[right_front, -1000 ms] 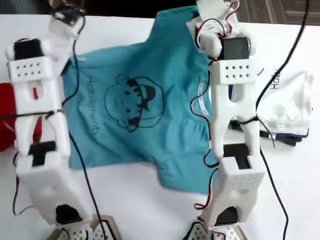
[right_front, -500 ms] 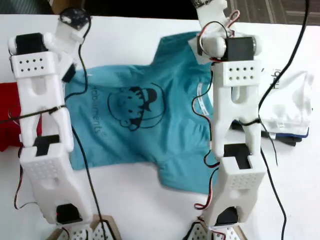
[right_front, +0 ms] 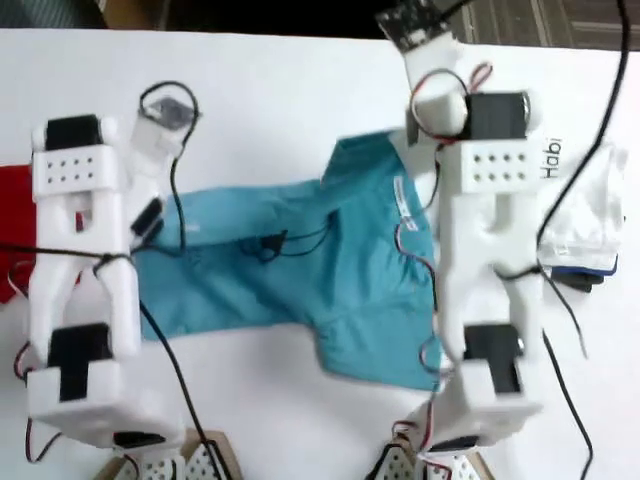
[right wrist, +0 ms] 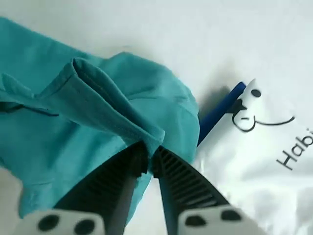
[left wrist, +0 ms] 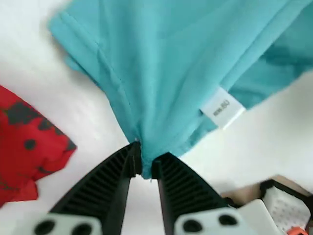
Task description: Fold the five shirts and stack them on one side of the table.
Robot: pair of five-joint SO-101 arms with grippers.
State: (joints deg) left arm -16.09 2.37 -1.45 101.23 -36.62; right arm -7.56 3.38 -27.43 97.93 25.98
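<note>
Pinches a bunched edge of the teal shirt [right_front: 250, 285] in the closed left claw [left wrist: 145, 164]; clamps a folded hem in the right claw [right wrist: 149, 159]. Lies doubled over in the middle of the tabletop [right_front: 270, 100], between red shirt [left wrist: 29, 132] and white shirt [right wrist: 254, 161] with black lettering. Shows a small white label [left wrist: 222, 107], print illegible.

The middle shirt [right_front: 300, 270] lies on the table [right_front: 280, 90]. A second shirt [right_front: 12, 215] lies left of it, a folded stack [right_front: 590, 215] right.

black lettering [right wrist: 292, 150] on white shirt [right wrist: 266, 178]: partial word, runs off edge. white sewn tag [left wrist: 222, 108] on teal shirt [left wrist: 171, 58]: tiny print, illegible. neck label [right_front: 402, 200], same shirt: illegible.
</note>
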